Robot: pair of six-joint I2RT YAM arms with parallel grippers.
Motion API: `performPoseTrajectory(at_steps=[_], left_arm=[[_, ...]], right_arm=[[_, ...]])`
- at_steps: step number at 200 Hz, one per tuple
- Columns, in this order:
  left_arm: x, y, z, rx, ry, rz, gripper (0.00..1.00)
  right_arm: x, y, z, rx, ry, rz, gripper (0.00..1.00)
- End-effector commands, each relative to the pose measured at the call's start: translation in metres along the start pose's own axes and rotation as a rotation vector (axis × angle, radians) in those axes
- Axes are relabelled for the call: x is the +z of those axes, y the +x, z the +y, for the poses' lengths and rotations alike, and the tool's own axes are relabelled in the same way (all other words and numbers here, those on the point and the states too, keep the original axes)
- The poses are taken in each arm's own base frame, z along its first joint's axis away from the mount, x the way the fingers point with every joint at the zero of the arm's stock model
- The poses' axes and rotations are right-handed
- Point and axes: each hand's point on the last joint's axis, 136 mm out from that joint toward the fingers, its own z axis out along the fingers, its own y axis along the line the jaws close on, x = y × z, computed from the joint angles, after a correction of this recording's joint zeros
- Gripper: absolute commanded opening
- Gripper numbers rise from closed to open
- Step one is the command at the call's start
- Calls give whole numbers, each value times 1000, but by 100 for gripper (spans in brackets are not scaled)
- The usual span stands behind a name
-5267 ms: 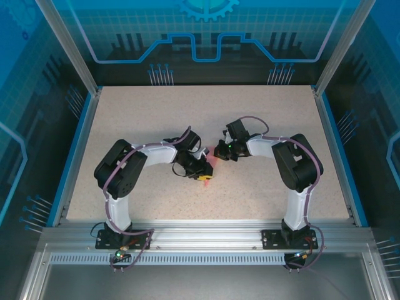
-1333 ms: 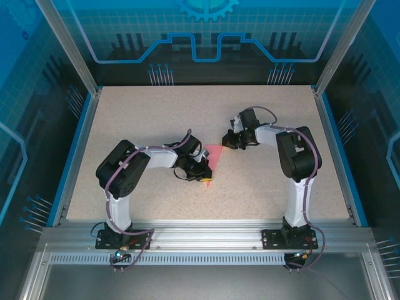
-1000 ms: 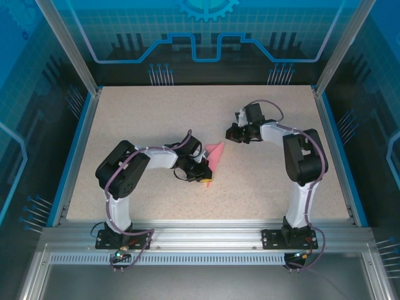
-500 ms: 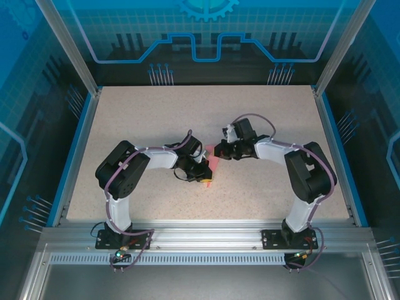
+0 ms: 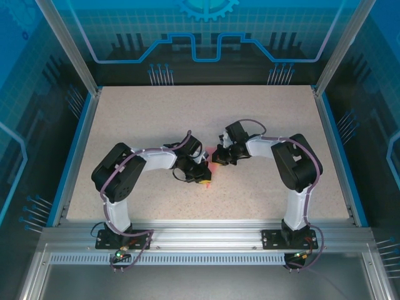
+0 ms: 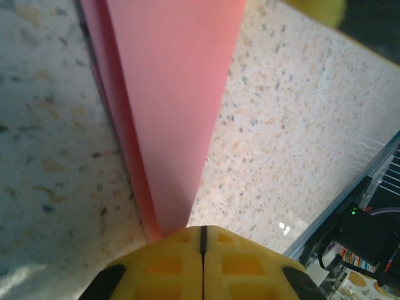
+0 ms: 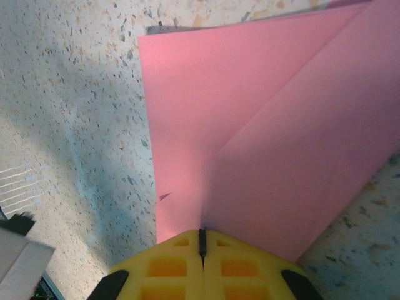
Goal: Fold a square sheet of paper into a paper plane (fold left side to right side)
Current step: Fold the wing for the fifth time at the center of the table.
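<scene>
Together, left gripper (image 6: 202, 236) and right gripper (image 7: 201, 240) press down on the paper plane (image 7: 250, 125).

A speckled beige tabletop (image 5: 156, 119) lies under soft, even light, edged left and right by blue trim (image 5: 74, 156); slanting aluminium posts (image 5: 67, 47) rise from its far corners; behind it a back panel (image 5: 206, 25) shows a gear and circuit lines in bright blue; translucent side panels (image 5: 25, 156) carry a blue grid pattern; along the near edge runs an aluminium rail (image 5: 206, 232), with a slotted strip (image 5: 206, 257) just in front of it.
</scene>
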Motion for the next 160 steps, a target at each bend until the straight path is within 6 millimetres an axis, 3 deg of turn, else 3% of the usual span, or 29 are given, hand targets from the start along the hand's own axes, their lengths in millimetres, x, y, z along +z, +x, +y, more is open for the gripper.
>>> performPoseTrajectory(at_steps=[1, 160], left_arm=[[-11, 10, -12, -6, 13, 17, 7], [15, 20, 12, -50, -16, 71, 11]], right_arm=[[9, 17, -25, 50, 103, 60, 0], [10, 22, -29, 40, 134, 82, 0]])
